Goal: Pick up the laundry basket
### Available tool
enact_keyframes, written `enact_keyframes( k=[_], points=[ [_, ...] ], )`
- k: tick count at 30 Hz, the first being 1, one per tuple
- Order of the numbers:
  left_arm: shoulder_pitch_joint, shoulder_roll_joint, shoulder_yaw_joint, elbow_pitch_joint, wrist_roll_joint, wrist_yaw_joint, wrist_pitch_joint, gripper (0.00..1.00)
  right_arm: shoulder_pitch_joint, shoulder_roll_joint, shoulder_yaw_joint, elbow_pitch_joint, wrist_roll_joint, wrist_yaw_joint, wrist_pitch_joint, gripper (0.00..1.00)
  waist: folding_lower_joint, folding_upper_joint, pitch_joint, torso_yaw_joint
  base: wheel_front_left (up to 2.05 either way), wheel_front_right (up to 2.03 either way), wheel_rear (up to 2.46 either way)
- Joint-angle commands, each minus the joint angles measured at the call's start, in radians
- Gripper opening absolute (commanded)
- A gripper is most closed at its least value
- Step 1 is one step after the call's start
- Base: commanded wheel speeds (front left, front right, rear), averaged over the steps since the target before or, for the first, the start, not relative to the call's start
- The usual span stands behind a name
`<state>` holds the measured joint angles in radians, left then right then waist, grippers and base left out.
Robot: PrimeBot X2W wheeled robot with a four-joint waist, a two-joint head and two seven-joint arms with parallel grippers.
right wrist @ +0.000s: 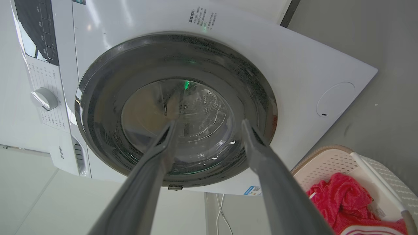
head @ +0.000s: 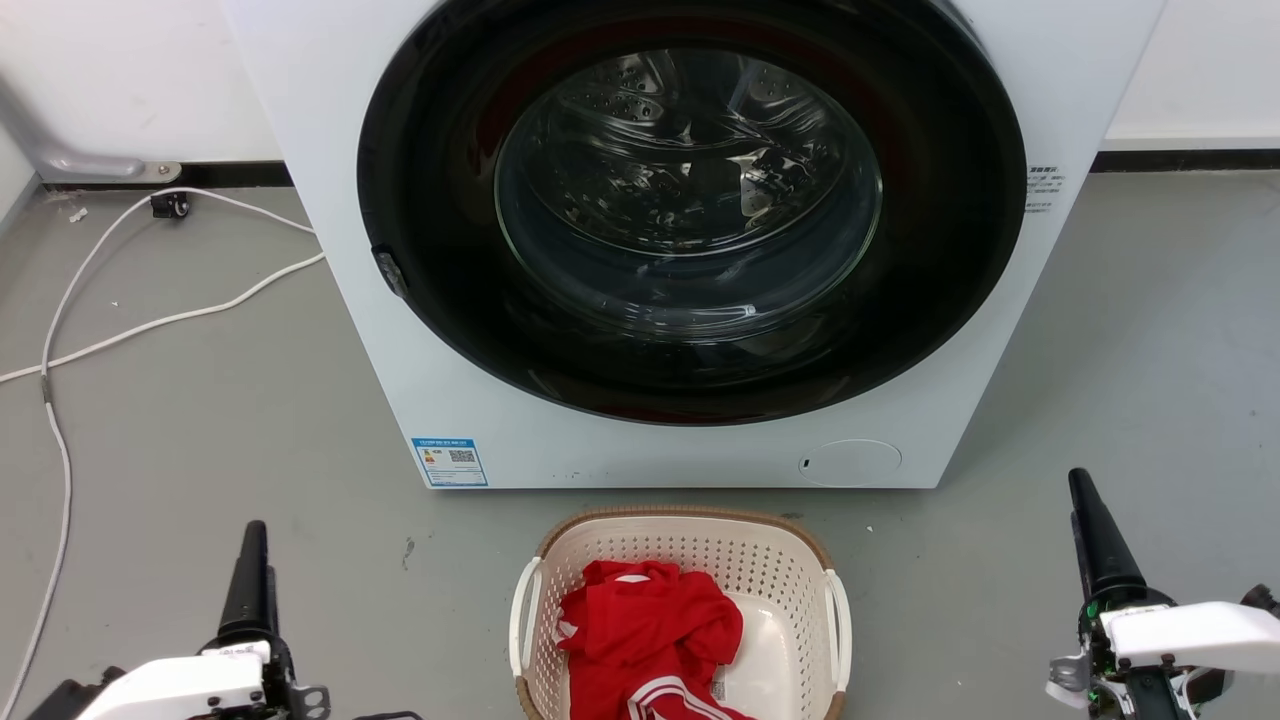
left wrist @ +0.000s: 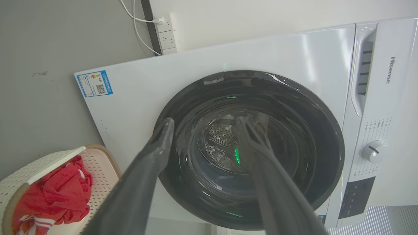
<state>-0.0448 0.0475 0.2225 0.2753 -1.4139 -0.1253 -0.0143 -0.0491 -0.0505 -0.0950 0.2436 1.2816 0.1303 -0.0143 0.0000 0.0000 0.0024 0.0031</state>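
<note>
The laundry basket (head: 780, 565) is cream-white and perforated, with a brown rim and a white handle on each side. It stands on the floor at the bottom centre of the head view, just in front of the washing machine, with a red garment (head: 650, 635) inside. My left gripper (head: 252, 560) is off to its left and my right gripper (head: 1095, 530) off to its right, both well apart from it. In the wrist views the left gripper (left wrist: 204, 125) and the right gripper (right wrist: 209, 125) are open and hold nothing. The basket (left wrist: 98, 163) (right wrist: 329, 160) lies at each wrist view's lower corner.
A white front-loading washing machine (head: 330, 150) with a dark round door (head: 690, 210) stands close behind the basket. White cables (head: 150, 325) run across the grey floor at the left. A wall socket (left wrist: 166, 32) is mounted beside the machine.
</note>
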Motion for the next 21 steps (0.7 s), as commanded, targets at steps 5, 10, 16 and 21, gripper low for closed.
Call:
enact_keyframes(
  k=[5,10,16,21],
  points=[
    [-0.024,0.004,0.032,-0.051,0.095,0.028,-0.025,1.0,-0.03,-0.002,-0.009,-0.062,-0.127,0.0,-0.024,1.0,0.0,0.0,0.001,0.002,0.0,0.0,0.0],
    [-0.007,0.004,0.014,-0.138,0.211,0.043,-0.043,1.0,-0.025,-0.002,0.004,-0.115,-0.264,0.0,-0.042,1.0,0.0,0.0,0.002,0.001,0.0,0.0,0.0],
    [0.025,0.004,-0.067,-0.235,0.39,0.094,-0.063,1.0,-0.019,-0.002,0.024,-0.168,-0.437,0.0,-0.062,1.0,0.0,0.0,0.005,0.0,0.0,0.0,0.0],
    [0.039,0.004,-0.141,-0.298,0.567,0.112,-0.079,1.0,-0.007,-0.002,0.051,-0.202,-0.564,0.0,-0.078,1.0,0.0,0.0,0.007,-0.002,0.0,0.0,0.0]
  ],
)
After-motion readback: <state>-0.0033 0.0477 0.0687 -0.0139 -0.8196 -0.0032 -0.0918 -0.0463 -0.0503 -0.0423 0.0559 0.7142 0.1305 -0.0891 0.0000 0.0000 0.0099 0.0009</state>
